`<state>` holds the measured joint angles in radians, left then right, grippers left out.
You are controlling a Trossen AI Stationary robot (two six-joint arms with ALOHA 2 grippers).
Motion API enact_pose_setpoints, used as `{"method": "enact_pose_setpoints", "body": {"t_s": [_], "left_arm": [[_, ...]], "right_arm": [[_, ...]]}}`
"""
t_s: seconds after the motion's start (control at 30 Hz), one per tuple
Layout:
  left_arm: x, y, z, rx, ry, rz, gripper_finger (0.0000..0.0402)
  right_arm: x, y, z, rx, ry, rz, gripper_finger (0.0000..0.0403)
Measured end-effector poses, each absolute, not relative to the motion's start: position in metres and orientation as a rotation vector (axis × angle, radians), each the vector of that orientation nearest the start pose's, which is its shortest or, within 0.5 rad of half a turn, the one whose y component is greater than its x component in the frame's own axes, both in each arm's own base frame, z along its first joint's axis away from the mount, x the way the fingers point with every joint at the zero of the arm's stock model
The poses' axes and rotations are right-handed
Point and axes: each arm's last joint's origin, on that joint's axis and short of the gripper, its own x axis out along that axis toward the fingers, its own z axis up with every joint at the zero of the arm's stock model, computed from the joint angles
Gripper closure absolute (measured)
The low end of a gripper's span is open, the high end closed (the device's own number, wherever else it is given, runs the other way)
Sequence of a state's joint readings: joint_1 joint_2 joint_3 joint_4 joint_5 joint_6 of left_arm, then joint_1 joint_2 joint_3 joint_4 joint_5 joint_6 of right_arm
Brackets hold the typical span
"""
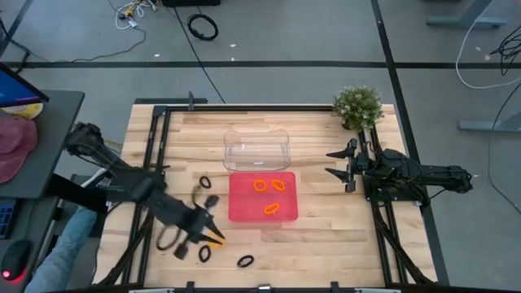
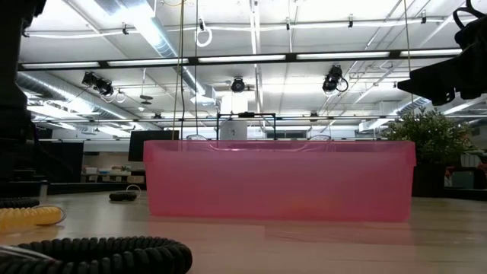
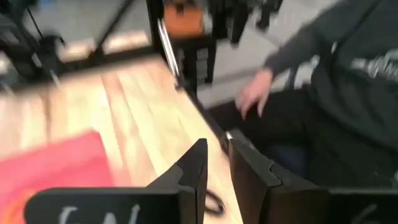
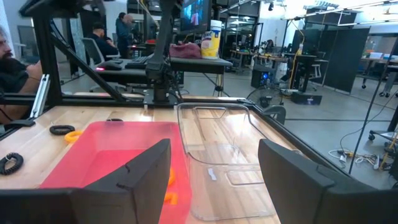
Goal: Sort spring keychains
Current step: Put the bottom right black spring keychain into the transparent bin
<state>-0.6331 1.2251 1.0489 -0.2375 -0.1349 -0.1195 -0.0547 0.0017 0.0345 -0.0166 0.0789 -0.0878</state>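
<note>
Right now your left hand (image 1: 210, 236) sits in the lower left of the high view with the fourth orange spring keychain (image 1: 215, 239) on the desk beneath it. The left wrist view shows its fingers (image 3: 194, 169) drawn nearly together, with nothing between them. Three orange keychains (image 1: 270, 195) already lie in the red tray (image 1: 244, 213) at frame centre, while the clear tray (image 1: 257, 150) just above it looks empty.

Black keychains are scattered on the desk (image 1: 326, 236): one (image 1: 205, 182) left of the red tray, one (image 1: 203, 253) just below the left hand, and one (image 1: 245, 261) toward the bottom centre. Any fourth is not clearly visible.

To do this step well, check that the coil is pinched across its wire and not merely nudged. Lift straight up so it does not drag the black keychain beside it. Carry it rightward over the red tray's near wall and let go low, since a springy coil will probably bounce. A person's hand (image 3: 254, 93) rests near the desk edge in the left wrist view; keep your sweep away from it.

Your right hand (image 1: 339, 162) waits at the right of the frame, fingers spread wide, facing both trays.
</note>
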Motion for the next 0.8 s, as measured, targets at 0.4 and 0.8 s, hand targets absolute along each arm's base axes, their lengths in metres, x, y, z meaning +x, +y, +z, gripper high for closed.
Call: {"method": "enact_pose_setpoints", "body": {"t_s": [0.4, 0.8], "left_arm": [[0.294, -0.183, 0.287, 0.032, 0.713, -0.288, 0.0333], [0.323, -0.204, 0.213, 0.064, 0.911, -0.335, 0.0333]], "right_arm": [[0.095, -0.008, 0.174, -0.088, -0.011, -0.135, 0.0156], [0.095, -0.008, 0.174, -0.088, -0.011, -0.135, 0.0156]]}}
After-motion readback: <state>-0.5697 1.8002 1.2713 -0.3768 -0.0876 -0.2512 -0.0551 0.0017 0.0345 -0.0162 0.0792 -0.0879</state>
